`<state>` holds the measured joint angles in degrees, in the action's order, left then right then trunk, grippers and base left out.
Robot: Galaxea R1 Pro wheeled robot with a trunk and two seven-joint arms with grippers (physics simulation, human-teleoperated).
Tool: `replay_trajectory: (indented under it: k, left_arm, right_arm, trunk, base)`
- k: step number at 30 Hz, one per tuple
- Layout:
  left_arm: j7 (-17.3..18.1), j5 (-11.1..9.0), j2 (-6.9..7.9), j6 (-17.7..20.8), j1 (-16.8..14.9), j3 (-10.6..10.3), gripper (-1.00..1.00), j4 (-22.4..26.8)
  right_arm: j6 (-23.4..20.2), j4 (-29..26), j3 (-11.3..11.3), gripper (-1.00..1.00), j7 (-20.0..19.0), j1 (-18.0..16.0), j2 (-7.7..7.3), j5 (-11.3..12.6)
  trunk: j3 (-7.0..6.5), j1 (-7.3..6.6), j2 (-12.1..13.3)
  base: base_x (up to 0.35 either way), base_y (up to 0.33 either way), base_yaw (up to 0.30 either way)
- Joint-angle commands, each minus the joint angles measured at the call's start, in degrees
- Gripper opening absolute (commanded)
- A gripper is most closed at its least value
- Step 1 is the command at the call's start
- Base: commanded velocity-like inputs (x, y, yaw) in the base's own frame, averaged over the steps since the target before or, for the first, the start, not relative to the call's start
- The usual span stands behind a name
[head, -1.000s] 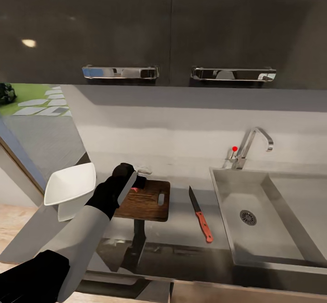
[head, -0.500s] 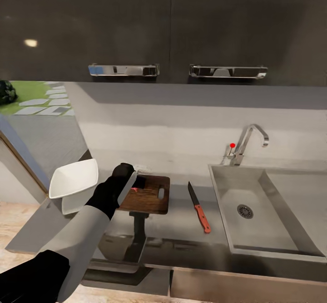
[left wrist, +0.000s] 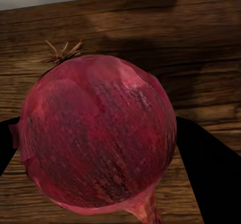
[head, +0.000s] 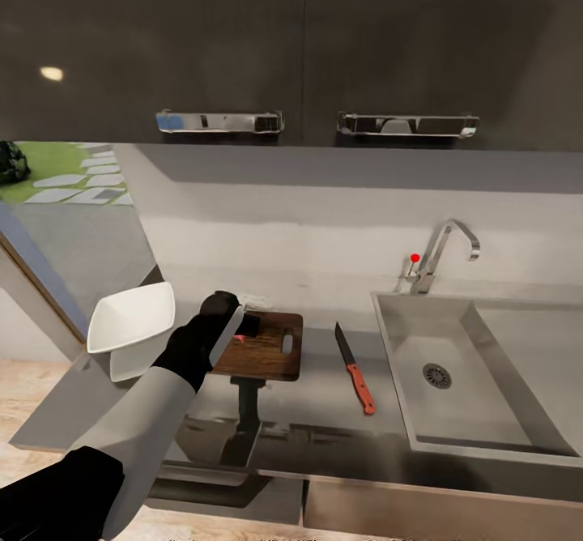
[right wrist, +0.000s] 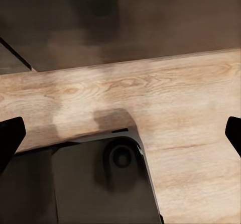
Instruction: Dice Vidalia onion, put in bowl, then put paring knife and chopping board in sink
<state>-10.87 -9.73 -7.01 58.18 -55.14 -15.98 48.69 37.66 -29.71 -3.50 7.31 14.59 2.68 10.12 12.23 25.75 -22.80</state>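
The Vidalia onion (left wrist: 98, 133), dark pinkish-red with a dry root tuft, sits between the black fingers (left wrist: 208, 174) of my left gripper (left wrist: 95, 151), which is shut on it just above the chopping board (left wrist: 201, 43). In the head view my left gripper (head: 245, 325) hovers over the left end of the dark brown chopping board (head: 267, 352) on the countertop (head: 316, 403). The paring knife (head: 355, 367) lies on the worktop between board and sink (head: 421, 444). The white bowl (head: 134, 318) stands left of the board. My right gripper (right wrist: 120, 136) is open over the wooden floor.
A chrome tap (head: 444, 251) with a red knob stands behind the basin. Dark wall cabinets (head: 300, 47) with chrome handles hang above the worktop. The counter ends just left of the bowl. The robot's dark base (right wrist: 100, 184) lies below my right gripper.
The head camera shifted a little a second ago, moving the whole picture. My left gripper stays over the board with the onion in it; knife and bowl have not moved.
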Motion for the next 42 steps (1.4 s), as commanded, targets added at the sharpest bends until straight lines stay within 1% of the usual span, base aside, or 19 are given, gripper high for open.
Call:
replay_trajectory:
  k: [1, 28, 40, 41, 42]
  left_arm:
    - [-0.56, -0.58, 0.0, 0.18, -0.05, -0.12, -1.0, 0.02]
    - [-0.56, -0.63, -0.01, 0.18, -0.05, -0.11, -1.0, -0.42]
    - [-0.56, -0.56, 0.06, 0.18, -0.05, -0.11, -1.0, -0.34]
    - [-0.56, -0.55, 0.06, 0.18, -0.05, -0.11, 1.0, -0.23]
    - [-0.56, -0.55, 0.07, 0.18, -0.05, -0.11, 1.0, -0.2]
  right_arm:
    - [0.11, -0.1, -0.37, 1.0, 0.25, 0.02, -0.04, 0.51]
    - [0.1, -0.13, -0.37, 1.0, 0.25, 0.01, -0.04, 0.51]
    - [0.09, -0.1, -0.37, 1.0, 0.25, 0.0, -0.04, 0.51]
    - [0.06, -0.09, -0.37, 1.0, 0.25, 0.01, -0.04, 0.51]
    - [0.08, -0.09, -0.37, 1.0, 0.25, 0.01, -0.04, 0.51]
  trunk:
    - [0.17, 0.03, -0.12]
    - [1.96, 0.03, -0.12]
    - [2.04, 0.03, -0.12]
    - [2.04, 0.03, -0.12]
    - [2.04, 0.03, -0.12]
  base:
    - [0.0, 0.0, 0.0]
    - [0.0, 0.0, 0.0]
    - [0.0, 0.0, 0.0]
    - [0.0, 0.0, 0.0]
    - [0.0, 0.0, 0.0]
